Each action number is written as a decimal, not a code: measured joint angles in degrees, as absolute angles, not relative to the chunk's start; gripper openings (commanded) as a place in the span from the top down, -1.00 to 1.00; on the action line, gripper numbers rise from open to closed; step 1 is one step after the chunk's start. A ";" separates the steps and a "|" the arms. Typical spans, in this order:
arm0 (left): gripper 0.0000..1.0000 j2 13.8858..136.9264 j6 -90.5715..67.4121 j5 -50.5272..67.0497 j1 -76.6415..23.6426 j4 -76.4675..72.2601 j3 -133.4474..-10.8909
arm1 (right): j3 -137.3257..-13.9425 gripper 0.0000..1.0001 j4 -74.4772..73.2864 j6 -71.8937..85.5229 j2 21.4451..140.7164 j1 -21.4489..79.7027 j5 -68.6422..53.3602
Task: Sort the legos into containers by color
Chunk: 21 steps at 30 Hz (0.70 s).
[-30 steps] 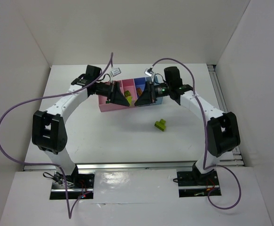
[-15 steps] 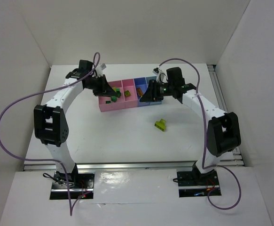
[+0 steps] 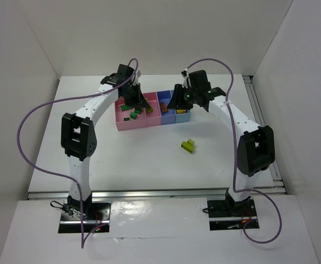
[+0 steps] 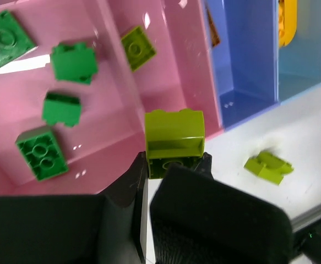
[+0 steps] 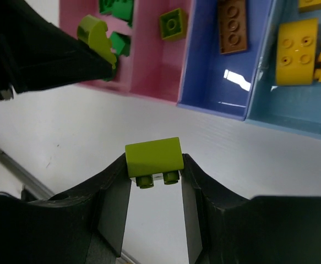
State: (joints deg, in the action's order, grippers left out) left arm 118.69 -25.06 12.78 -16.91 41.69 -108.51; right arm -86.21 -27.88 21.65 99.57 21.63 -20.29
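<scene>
Lime brick (image 4: pixel 174 132) clamped in my left gripper (image 4: pixel 174 162), second lime brick (image 5: pixel 153 155) in my right gripper (image 5: pixel 153 173); crowding the bin row together, I risk a collision.

Lab test cell: white panel walls (image 3: pixel 149 33), white table (image 3: pixel 138 159), aluminium rail (image 3: pixel 160 193).

top external: high, near side, facing down, far
both wrists: close above, facing down
shared: containers (image 3: pixel 132 124)

R tool (image 5: pixel 154 164) pinching lime brick (image 5: pixel 153 155), above table (image 5: pixel 259 159) nr blue-purple bin (image 5: pixel 201 82).
</scene>
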 measured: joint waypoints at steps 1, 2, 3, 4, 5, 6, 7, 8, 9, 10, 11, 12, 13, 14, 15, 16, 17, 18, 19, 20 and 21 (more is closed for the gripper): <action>1.00 119.61 -25.58 11.97 -17.47 41.98 -109.82 | -87.02 0.69 -28.21 21.93 100.42 21.63 -19.05; 1.00 120.75 -25.89 10.83 -18.15 42.26 -111.28 | -87.88 0.69 -28.53 22.35 101.30 21.63 -17.89; 1.00 121.86 -26.09 9.78 -18.83 42.61 -112.66 | -88.62 0.69 -28.69 22.74 102.02 21.63 -16.91; 1.00 122.89 -26.37 8.88 -19.35 43.05 -113.82 | -89.17 0.69 -28.80 23.07 102.72 21.65 -16.03; 1.00 123.90 -26.79 8.10 -19.81 43.66 -114.91 | -89.65 0.69 -28.91 23.29 103.31 21.65 -15.31; 1.00 125.12 -27.11 7.22 -20.34 44.29 -116.11 | -90.08 0.69 -28.95 23.62 103.85 21.65 -14.72; 0.95 126.26 -27.29 6.63 -20.75 44.80 -117.19 | -90.45 0.69 -29.04 23.81 104.33 21.69 -14.11; 0.75 126.82 -27.35 6.22 -20.99 45.06 -117.82 | -90.87 0.69 -29.19 24.05 104.77 21.76 -13.65; 0.40 127.85 -27.38 5.76 -21.23 45.95 -119.09 | -91.33 0.69 -29.34 24.23 105.25 21.89 -13.26; 0.23 128.77 -27.35 5.50 -21.39 46.68 -120.40 | -91.85 0.69 -29.47 24.32 105.67 22.00 -12.86; 0.05 129.47 -27.40 5.10 -21.50 47.22 -121.49 | -92.42 0.69 -29.65 24.43 106.13 22.11 -12.60; -0.12 129.86 -27.40 4.71 -21.56 47.59 -122.13 | -93.14 0.69 -29.93 24.43 106.56 22.20 -12.40; -0.28 129.97 -27.46 4.36 -21.56 48.03 -122.52 | -93.91 0.69 -30.17 24.43 107.09 22.31 -12.16; -0.33 129.97 -27.31 4.10 -21.54 48.25 -122.69 | -94.70 0.69 -30.35 24.40 107.59 22.41 -12.01; -0.33 129.93 -27.44 3.77 -21.54 48.71 -123.07 | -95.59 0.69 -30.65 24.38 108.14 22.57 -11.70; -0.33 129.82 -27.44 3.42 -21.54 48.86 -123.22 | -96.73 0.69 -31.03 24.38 108.92 22.85 -11.49; -0.33 129.58 -27.42 3.16 -21.54 49.06 -123.24 | -97.86 0.69 -31.31 24.38 109.73 23.16 -11.25; -0.35 129.23 -27.42 2.87 -21.54 49.36 -123.24 | -99.18 0.69 -31.42 24.36 110.74 23.46 -11.05; -0.35 128.73 -27.42 2.52 -21.52 49.89 -123.24 | -100.57 0.69 -31.62 24.32 111.90 23.90 -10.87; -0.35 127.96 -27.44 2.26 -21.52 50.35 -123.24 | -102.02 0.69 -31.88 24.18 113.21 24.36 -10.70; -0.35 127.09 -27.46 1.93 -21.43 50.61 -123.24 | -103.26 0.69 -31.90 24.14 114.41 24.80 -10.41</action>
State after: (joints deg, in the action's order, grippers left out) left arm 127.09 -27.46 1.93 -21.43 50.61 -123.24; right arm -103.26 -31.90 24.14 114.41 24.80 -10.41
